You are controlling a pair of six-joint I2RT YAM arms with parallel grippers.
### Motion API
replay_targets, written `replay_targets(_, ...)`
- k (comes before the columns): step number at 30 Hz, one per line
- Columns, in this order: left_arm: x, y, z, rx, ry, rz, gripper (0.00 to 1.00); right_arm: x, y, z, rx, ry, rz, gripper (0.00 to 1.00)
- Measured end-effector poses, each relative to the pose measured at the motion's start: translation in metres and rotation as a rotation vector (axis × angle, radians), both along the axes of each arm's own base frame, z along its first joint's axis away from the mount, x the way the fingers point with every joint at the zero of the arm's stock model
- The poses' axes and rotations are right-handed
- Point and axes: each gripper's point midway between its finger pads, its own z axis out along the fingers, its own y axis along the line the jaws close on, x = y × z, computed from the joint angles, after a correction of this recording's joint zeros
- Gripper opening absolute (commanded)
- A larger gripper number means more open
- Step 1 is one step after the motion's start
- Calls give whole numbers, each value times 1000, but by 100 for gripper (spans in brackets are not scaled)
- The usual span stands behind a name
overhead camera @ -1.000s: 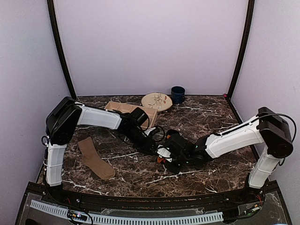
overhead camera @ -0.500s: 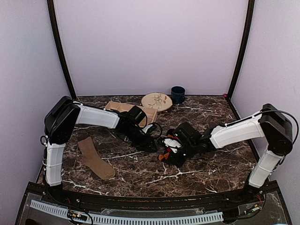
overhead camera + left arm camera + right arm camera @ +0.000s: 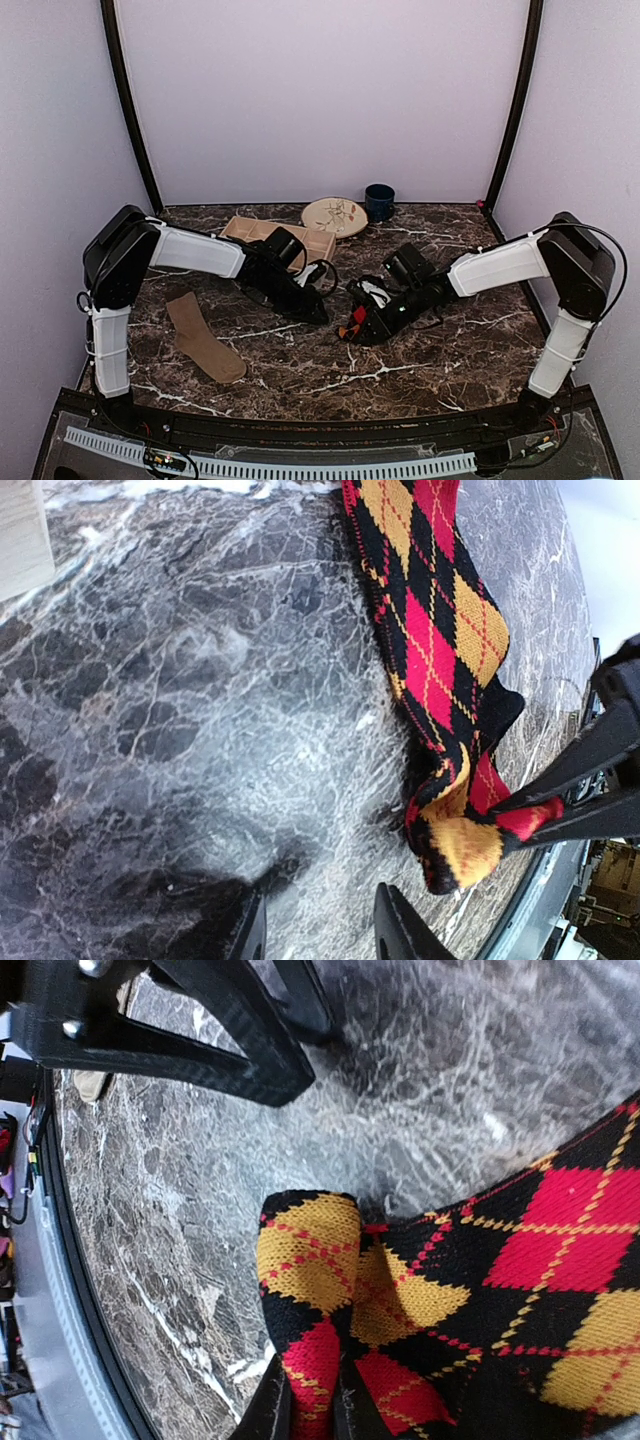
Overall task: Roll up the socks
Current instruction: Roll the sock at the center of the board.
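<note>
A red, yellow and black argyle sock (image 3: 440, 640) lies on the dark marble table; it also shows in the right wrist view (image 3: 560, 1250). My right gripper (image 3: 312, 1405) is shut on the sock's folded end and holds it lifted over the rest of the sock; in the top view it sits at mid-table (image 3: 358, 328). My left gripper (image 3: 320, 935) is open and empty, just left of that end, low over the marble (image 3: 314, 308). A tan sock (image 3: 203, 338) lies flat at the front left.
A wooden tray (image 3: 262, 231), a patterned plate (image 3: 335, 215) and a dark blue cup (image 3: 379, 201) stand along the back of the table. Lilac walls close in the back and both sides.
My right gripper has turned almost in place with the sock end in it. My left gripper has pulled back a little to the left.
</note>
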Motion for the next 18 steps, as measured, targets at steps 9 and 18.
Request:
replay_targets(9,-7,-7,1,26,-42,-16,41,-14,-2,-11,28,169,-14,11)
replay_targets(18,-21,-18,2,29,-65,-65,41,-13,-9,-12,60,270,-96,11)
